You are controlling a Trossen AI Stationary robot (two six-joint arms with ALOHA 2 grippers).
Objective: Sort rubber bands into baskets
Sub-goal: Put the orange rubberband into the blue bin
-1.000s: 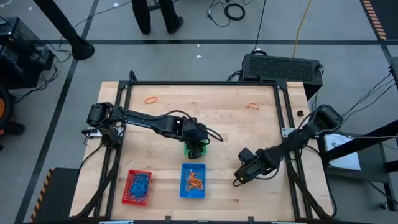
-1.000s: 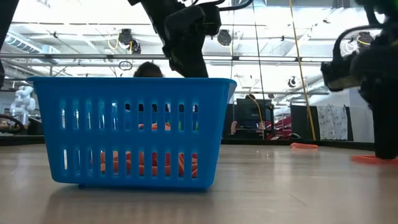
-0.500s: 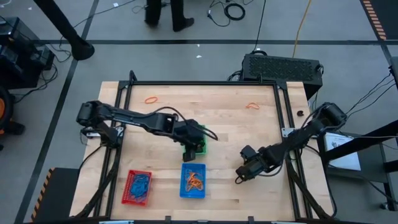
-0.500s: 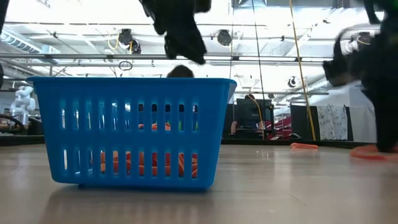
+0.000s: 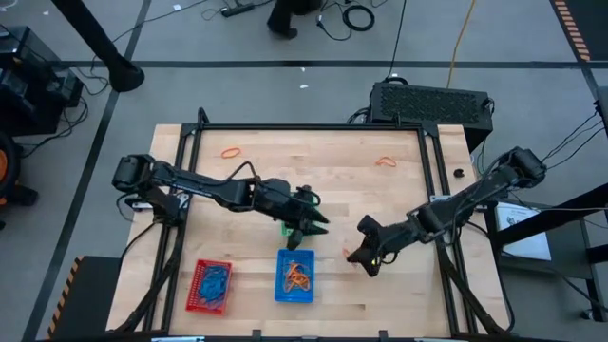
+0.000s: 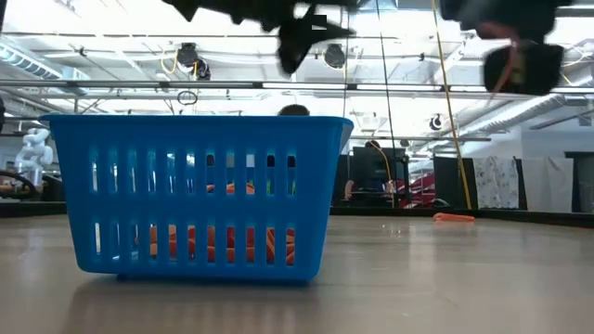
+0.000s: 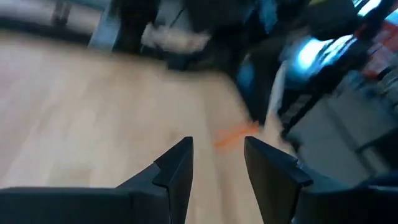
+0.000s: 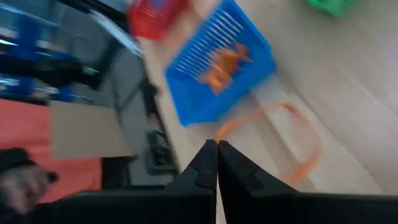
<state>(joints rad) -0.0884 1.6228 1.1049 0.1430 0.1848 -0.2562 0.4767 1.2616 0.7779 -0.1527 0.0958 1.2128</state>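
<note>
Surface: wooden surface with a dark frame along its edges, seen whole from above.
Right hand: right hand sits just right of the blue basket, lifted off the wood; in the right wrist view its fingers are clenched tip to tip, pinching an orange rubber band whose loop hangs out beyond the tips.
Held band from above: a small orange speck beside the hand's tip, between it and the blue basket.
Left hand: left hand hovers over the middle of the surface, above the green basket and just behind the blue one; its fingers stand parted with nothing between them.
Blue basket: blue basket stands near the front edge, middle of the row, with a tangle of orange bands inside; in the low view it fills the near left, orange showing through its slots.
Red basket: red basket stands left of the blue one, apart from it, holding blue bands.
Green basket: green basket is mostly hidden under the left hand, just behind the blue basket.
Loose bands: one orange band lies at the far left of the surface, another orange band at the far right, well apart from the baskets.
Beyond the surface: a person's feet show on the floor at the far side.
</note>
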